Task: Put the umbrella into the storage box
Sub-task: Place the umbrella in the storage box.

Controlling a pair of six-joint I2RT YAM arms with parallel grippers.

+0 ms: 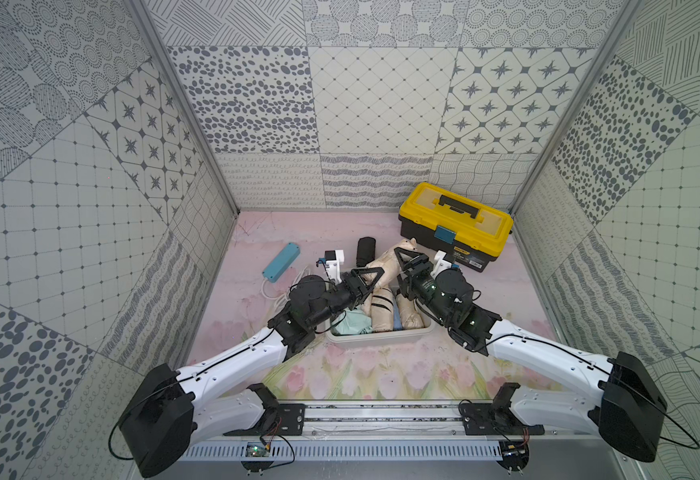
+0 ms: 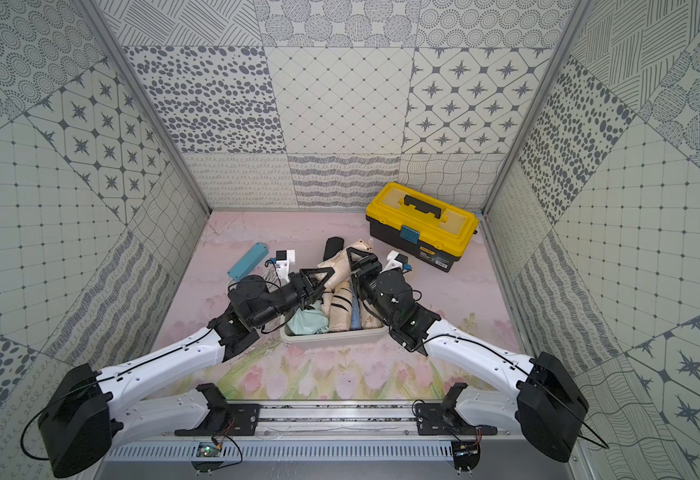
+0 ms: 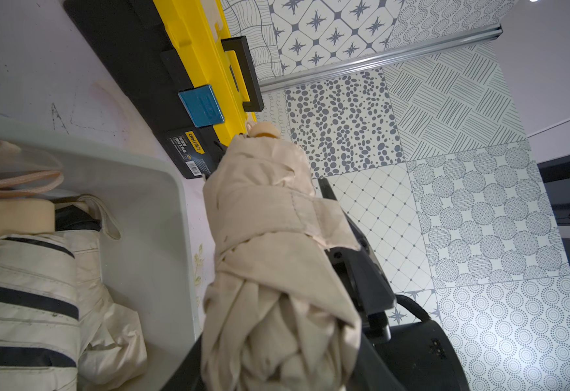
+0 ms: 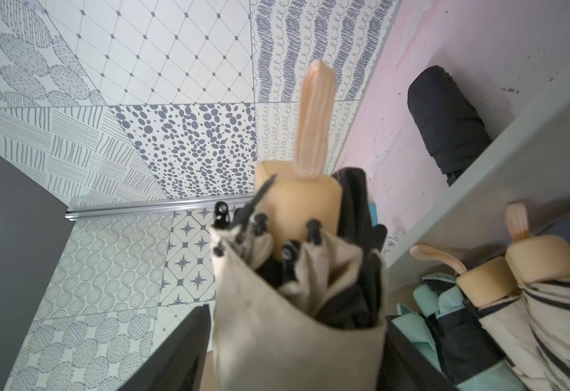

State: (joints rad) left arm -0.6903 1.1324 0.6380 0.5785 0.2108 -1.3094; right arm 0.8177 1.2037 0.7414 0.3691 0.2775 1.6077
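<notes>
Beige umbrella (image 1: 386,258) clamped in left end effector (image 1: 375,281), right end effector (image 1: 401,270) straddling it, grip unclear.

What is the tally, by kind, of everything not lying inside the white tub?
Umbrellas: 2, the beige umbrella held aloft and the black umbrella on the table
Blue power strip: 1
Yellow-lidded toolbox: 1
Total: 4
</notes>
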